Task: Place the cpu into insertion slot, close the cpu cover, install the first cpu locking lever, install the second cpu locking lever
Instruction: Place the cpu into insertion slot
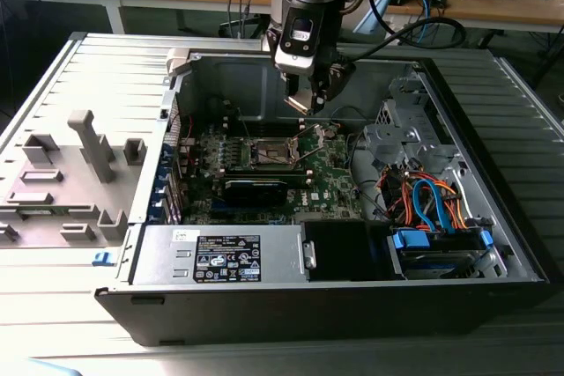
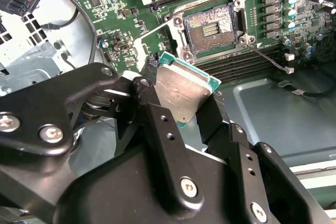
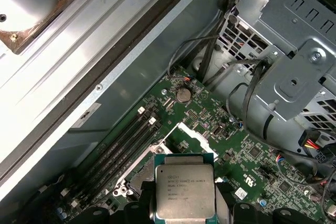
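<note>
My gripper (image 1: 307, 101) hangs inside the open computer case, above the green motherboard (image 1: 330, 178), and is shut on the cpu (image 2: 178, 87). The chip sits tilted between the two black fingers (image 2: 157, 119), and its silvery face with print shows in the first wrist view (image 3: 184, 190). The insertion slot (image 2: 212, 24) lies open on the board with its dark centre bare, a short way beyond the chip; in the exterior view the insertion slot (image 1: 271, 152) is below and to the left of the gripper. The cpu cover (image 3: 195, 136) stands swung up beside the socket. A thin wire lever (image 2: 268, 59) juts out from the socket's corner.
A long black card (image 1: 256, 188) lies just in front of the socket. A power supply (image 1: 220, 257) fills the case's front. A metal drive cage (image 1: 401, 125) and orange and blue cables (image 1: 432, 200) are on the exterior view's right. A grey fixture (image 1: 88, 143) stands outside on the left.
</note>
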Action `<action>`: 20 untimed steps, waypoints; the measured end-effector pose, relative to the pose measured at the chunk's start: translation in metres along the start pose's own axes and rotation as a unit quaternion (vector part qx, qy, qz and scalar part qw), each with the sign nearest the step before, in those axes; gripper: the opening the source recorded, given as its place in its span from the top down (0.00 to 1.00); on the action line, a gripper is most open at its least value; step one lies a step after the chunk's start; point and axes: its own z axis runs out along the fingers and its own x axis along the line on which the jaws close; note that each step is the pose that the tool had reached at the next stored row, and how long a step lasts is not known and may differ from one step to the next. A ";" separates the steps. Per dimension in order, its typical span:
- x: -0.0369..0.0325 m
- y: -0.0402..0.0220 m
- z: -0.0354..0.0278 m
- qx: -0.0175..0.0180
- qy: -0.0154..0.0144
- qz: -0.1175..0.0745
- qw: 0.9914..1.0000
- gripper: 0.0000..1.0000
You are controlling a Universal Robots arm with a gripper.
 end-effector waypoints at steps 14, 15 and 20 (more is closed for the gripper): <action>0.0000 0.0000 0.0000 0.000 -0.001 0.009 1.000 0.45; 0.0000 0.0000 0.0000 0.000 -0.001 0.010 1.000 0.45; 0.0000 0.0000 0.0000 0.000 -0.001 0.013 1.000 0.45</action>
